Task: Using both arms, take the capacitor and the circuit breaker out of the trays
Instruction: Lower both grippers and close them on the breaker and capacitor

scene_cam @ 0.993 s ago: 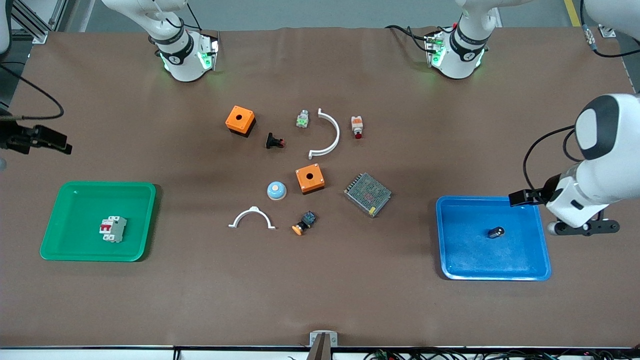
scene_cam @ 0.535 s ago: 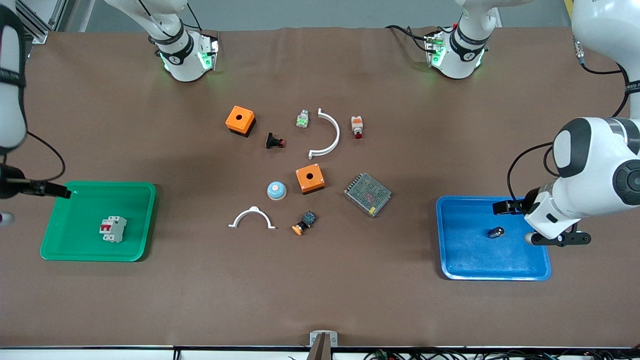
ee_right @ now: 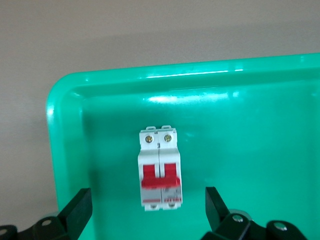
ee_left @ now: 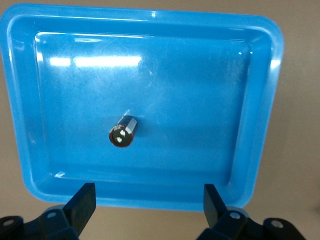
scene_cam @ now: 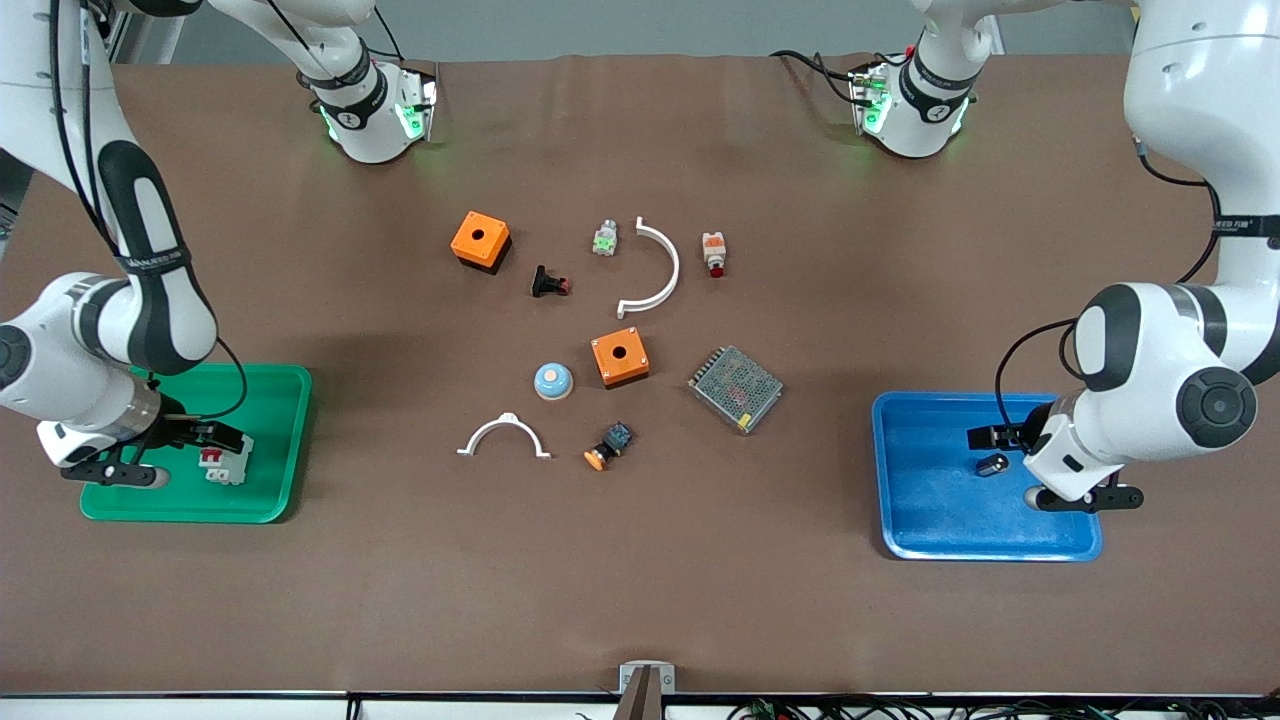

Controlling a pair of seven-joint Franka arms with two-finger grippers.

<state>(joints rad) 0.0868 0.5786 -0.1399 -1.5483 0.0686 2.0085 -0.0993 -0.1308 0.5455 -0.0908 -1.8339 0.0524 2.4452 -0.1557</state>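
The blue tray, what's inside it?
Only the capacitor lies in the blue tray, on its side and apart from the walls. The left gripper hangs open over the tray's edge. In the front view, the arm covers one corner.

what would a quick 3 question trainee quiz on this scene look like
1. True or false: the capacitor lies in the blue tray.
2. Which tray holds the breaker? A green tray, B blue tray.
3. Fill in: both grippers are ____ (open/shut).

Key
1. True; the left gripper hangs over that tray.
2. A; the right gripper is over it.
3. Open; neither touches its part.
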